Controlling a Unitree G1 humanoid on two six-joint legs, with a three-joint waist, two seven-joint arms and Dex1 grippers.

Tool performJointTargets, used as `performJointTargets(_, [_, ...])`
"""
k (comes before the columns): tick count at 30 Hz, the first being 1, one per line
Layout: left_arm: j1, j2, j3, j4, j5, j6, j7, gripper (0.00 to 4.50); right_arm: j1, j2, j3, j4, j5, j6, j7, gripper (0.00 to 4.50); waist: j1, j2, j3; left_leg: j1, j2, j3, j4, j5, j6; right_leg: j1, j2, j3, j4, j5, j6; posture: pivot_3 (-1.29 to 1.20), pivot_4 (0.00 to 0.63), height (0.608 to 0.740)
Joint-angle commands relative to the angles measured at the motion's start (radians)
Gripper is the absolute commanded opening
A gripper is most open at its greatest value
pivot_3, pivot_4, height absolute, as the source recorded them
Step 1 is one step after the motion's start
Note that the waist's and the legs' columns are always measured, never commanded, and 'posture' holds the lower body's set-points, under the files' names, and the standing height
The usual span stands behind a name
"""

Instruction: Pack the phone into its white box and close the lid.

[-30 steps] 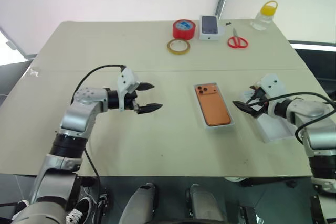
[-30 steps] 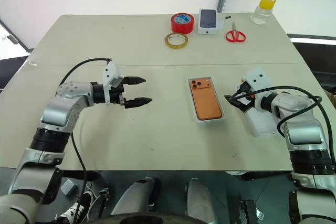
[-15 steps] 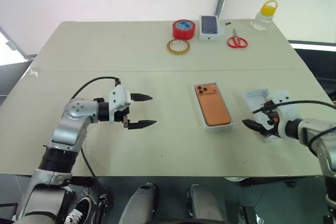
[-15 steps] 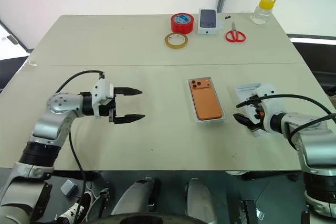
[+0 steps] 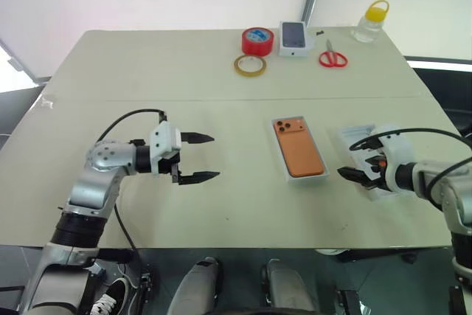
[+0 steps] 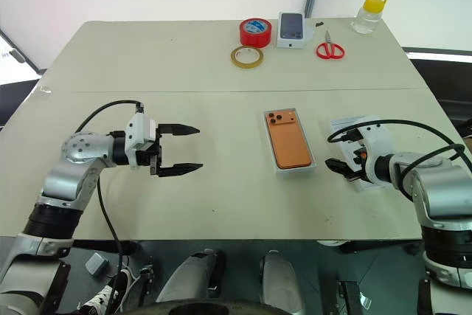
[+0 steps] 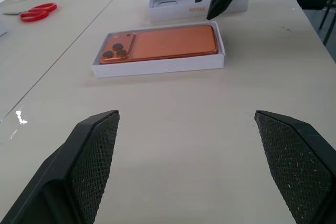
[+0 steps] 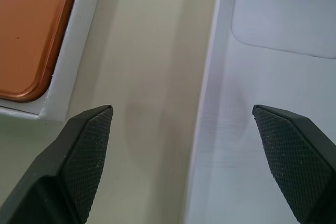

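Observation:
The orange phone (image 5: 299, 147) lies camera side up inside the shallow white box (image 7: 157, 67) at the middle right of the table. Just right of it lies the lid (image 6: 344, 126), hollow side up, with a flat white insert sheet (image 8: 286, 19) in it. My right gripper (image 5: 352, 175) is open and tilted down over the lid's near left wall, straddling the strip of table between box and lid. Well left of the box, my left gripper (image 5: 208, 157) hangs open above bare table, pointing towards the phone.
Along the far edge stand a red tape roll (image 5: 258, 40), a tan tape ring (image 5: 251, 65), a small white box with a phone picture (image 5: 294, 37), red scissors (image 5: 333, 57) and a yellow-capped bottle (image 5: 370, 23). The table's right edge runs close behind the lid.
Both arms drew back towards me over the second. The right gripper tipped downward over the lid's near end. The phone, box and lid stayed put.

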Motion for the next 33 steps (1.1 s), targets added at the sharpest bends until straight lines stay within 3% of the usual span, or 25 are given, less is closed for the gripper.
performJointTargets(1, [0.005, -0.011, 0.004, -0.052, -0.01, -0.002, 0.028, 4.34, -0.078, -0.041, 0.052, 0.041, 0.006, 0.079, -0.01, 4.45, 0.0, 0.0, 0.0, 0.0, 0.0, 0.0, 0.0, 0.0, 0.0, 0.0, 0.0, 0.0, 0.0, 0.0, 0.0, 0.0, 0.15, 0.74])
performJointTargets(10, [0.024, -0.027, -0.004, -0.088, -0.01, 0.023, 0.069, 4.34, -0.223, -0.074, 0.178, 0.167, -0.008, 0.074, -0.016, 4.45, -0.001, 0.0, 0.0, 0.0, 0.0, 0.0, 0.0, 0.0, 0.0, 0.0, 0.0, 0.0, 0.0, 0.0, 0.0, 0.0, 0.15, 0.74])
performJointTargets(11, [0.028, -0.027, -0.005, -0.094, -0.009, 0.025, 0.073, 4.37, -0.227, -0.078, 0.189, 0.172, -0.01, 0.065, -0.013, 4.22, 0.0, 0.0, 0.0, 0.0, 0.0, 0.0, 0.0, 0.0, 0.0, 0.0, 0.0, 0.0, 0.0, 0.0, 0.0, 0.0, 0.15, 0.74])
performJointTargets(13, [0.031, -0.028, -0.002, -0.1, -0.01, 0.03, 0.081, 4.37, -0.229, -0.087, 0.208, 0.183, -0.016, 0.048, -0.011, 3.55, 0.0, 0.0, 0.0, 0.0, 0.0, 0.0, 0.0, 0.0, 0.0, 0.0, 0.0, 0.0, 0.0, 0.0, 0.0, 0.0, 0.15, 0.74])
performJointTargets(20, [0.031, -0.027, 0.0, -0.105, -0.012, 0.04, 0.097, 4.37, -0.212, -0.097, 0.225, 0.19, -0.031, 0.019, -0.024, 0.03, -0.002, 0.0, 0.0, 0.0, 0.0, 0.0, 0.0, 0.0, 0.0, 0.0, 0.0, 0.0, 0.0, 0.0, 0.0, 0.0, 0.15, 0.74])
performJointTargets(29, [0.013, -0.034, 0.002, -0.088, -0.02, 0.062, 0.11, 4.37, -0.263, -0.067, 0.179, 0.192, -0.038, 0.008, -0.073, 0.03, 0.0, 0.001, 0.0, 0.0, 0.0, 0.0, 0.0, 0.0, 0.0, 0.0, 0.0, 0.0, 0.0, 0.0, 0.0, 0.0, 0.15, 0.74])
performJointTargets(33, [0.0, -0.043, 0.01, -0.075, -0.02, 0.075, 0.126, 4.37, -0.387, 0.053, 0.065, 0.218, 0.018, -0.007, -0.099, 0.03, -0.009, 0.003, 0.002, 0.0, 0.0, 0.001, -0.001, 0.0, 0.0, -0.001, 0.0, 0.0, 0.0, 0.0, 0.0, 0.0, 0.15, 0.74])
